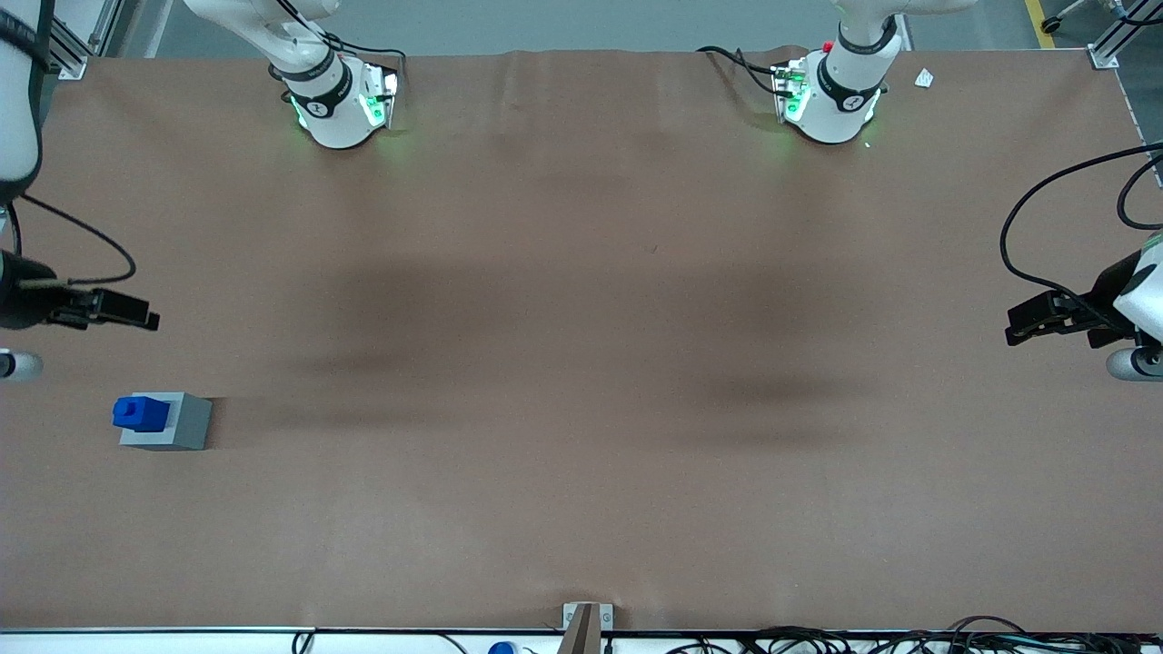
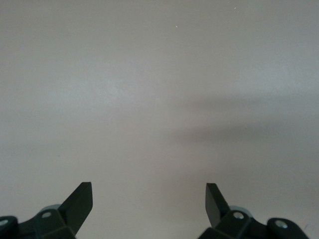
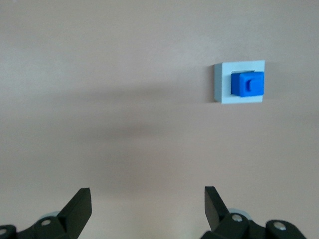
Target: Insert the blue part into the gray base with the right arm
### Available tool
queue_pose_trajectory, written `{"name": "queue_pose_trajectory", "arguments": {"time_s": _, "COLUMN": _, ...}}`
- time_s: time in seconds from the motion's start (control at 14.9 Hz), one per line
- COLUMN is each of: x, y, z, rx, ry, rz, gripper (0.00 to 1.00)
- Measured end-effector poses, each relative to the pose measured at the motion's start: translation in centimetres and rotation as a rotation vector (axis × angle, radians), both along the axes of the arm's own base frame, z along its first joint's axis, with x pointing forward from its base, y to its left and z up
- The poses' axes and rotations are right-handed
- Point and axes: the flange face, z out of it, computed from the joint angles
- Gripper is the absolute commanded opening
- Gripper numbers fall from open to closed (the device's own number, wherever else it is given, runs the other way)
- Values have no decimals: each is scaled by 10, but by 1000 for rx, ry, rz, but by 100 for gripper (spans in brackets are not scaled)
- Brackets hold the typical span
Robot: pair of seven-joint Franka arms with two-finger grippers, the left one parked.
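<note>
The blue part (image 1: 140,412) sits in the top recess of the gray base (image 1: 173,423), sticking up out of it, at the working arm's end of the table. The right wrist view shows the blue part (image 3: 247,83) seated in the gray base (image 3: 223,83) from above. My right gripper (image 1: 127,310) hangs at the edge of the table, farther from the front camera than the base and well apart from it. Its fingers are wide open with nothing between them (image 3: 147,199).
The brown table cover (image 1: 581,363) spreads across the whole work area. The two arm bases (image 1: 341,100) stand at the table's edge farthest from the front camera. Cables lie along the nearest edge (image 1: 818,640).
</note>
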Motion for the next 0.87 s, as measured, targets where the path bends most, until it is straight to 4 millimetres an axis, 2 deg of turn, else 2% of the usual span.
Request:
{"name": "queue_pose_trajectory", "arguments": {"time_s": 0.2, "x": -31, "y": 14, "z": 30, "rx": 12, "ry": -37, "rz": 21, "gripper": 100}}
{"name": "queue_pose_trajectory", "arguments": {"time_s": 0.4, "x": -67, "y": 14, "z": 49, "rx": 26, "ry": -61, "rz": 24, "gripper": 100}}
{"name": "queue_pose_trajectory", "arguments": {"time_s": 0.6, "x": -95, "y": 12, "z": 58, "rx": 29, "ry": -80, "rz": 27, "gripper": 100}}
{"name": "queue_pose_trajectory", "arguments": {"time_s": 0.87, "x": -124, "y": 18, "z": 59, "rx": -6, "ry": -131, "rz": 41, "gripper": 100}}
